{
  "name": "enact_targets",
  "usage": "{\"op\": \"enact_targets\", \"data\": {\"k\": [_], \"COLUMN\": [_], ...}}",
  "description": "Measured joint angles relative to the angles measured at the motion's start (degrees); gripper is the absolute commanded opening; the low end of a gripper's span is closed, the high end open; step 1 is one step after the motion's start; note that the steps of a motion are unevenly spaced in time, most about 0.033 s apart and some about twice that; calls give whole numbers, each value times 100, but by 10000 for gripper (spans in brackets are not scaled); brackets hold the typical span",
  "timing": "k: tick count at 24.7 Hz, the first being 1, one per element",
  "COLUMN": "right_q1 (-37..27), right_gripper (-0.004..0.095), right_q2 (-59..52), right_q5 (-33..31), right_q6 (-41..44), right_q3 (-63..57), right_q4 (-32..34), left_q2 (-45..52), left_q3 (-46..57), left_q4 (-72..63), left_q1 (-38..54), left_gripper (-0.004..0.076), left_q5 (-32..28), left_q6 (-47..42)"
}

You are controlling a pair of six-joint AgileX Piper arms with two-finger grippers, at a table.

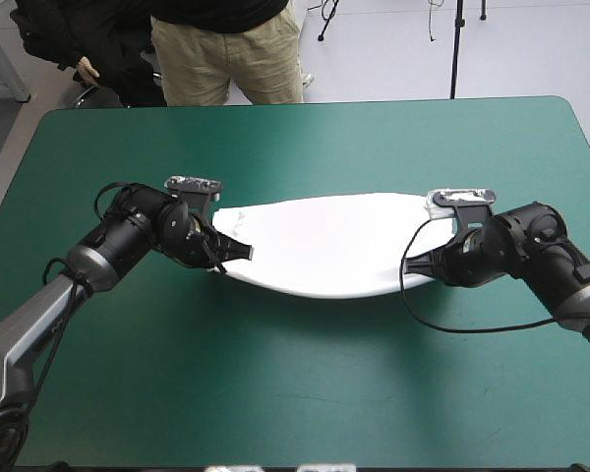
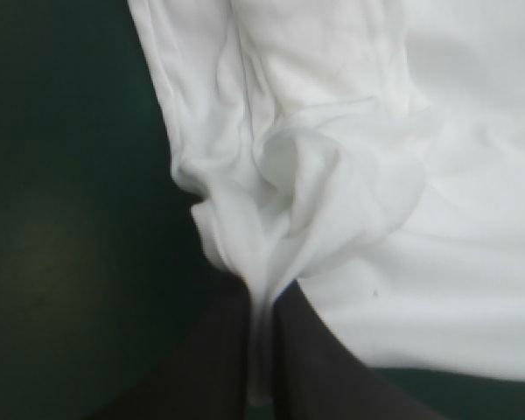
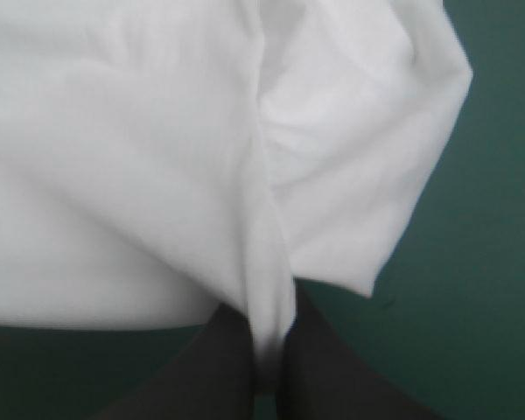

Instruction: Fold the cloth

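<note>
The white T-shirt [image 1: 324,244] lies stretched sideways across the middle of the teal-green table as a long folded band. My left gripper [image 1: 234,249] pinches its left end, shut on the T-shirt. In the left wrist view a gathered fold of the T-shirt [image 2: 324,175] runs down between the black fingers [image 2: 212,367]. My right gripper [image 1: 435,267] holds the right end. In the right wrist view a pleat of the T-shirt [image 3: 157,157] is clamped between the black fingers [image 3: 324,367].
A person stands beyond the table's far edge, not over the top. Teal-green table cover [image 1: 295,393] shows on all sides of the T-shirt, widest toward the near edge.
</note>
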State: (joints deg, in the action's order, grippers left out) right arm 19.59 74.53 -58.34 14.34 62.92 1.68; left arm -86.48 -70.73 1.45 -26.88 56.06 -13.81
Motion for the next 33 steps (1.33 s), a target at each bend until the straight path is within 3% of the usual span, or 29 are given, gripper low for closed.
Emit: {"op": "enact_targets", "data": {"k": [7, 13, 23, 26, 30, 33], "right_q1": [-172, -822, -1101, -1106, -1106, -1106], "right_gripper": [-17, -18, 19, 206, 523, 595], "right_q2": [1467, 2576, 3489, 3533, 3535, 3535], "right_q5": [563, 604, 583, 576, 446, 294], "right_q6": [0, -424, -808, -1118, -1333, -1397], "right_q3": [1372, 2325, 2946, 2967, 3059, 3233], "right_q4": [369, -168, -626, -709, -780, -808], "left_q2": [-995, -1968, -3082, -3182, -3196, -3196], "left_q3": [-1566, -2559, -3349, -3572, -3988, -4323], "left_q4": [64, 175, 329, 353, 371, 402], "left_q1": [740, 740, 746, 746, 746, 750], "left_gripper": [-15, -17, -7, 99, 379, 498], "left_q5": [-196, -189, -115, -59, 123, 288], "left_q6": [194, 234, 237, 307, 724, 889]}}
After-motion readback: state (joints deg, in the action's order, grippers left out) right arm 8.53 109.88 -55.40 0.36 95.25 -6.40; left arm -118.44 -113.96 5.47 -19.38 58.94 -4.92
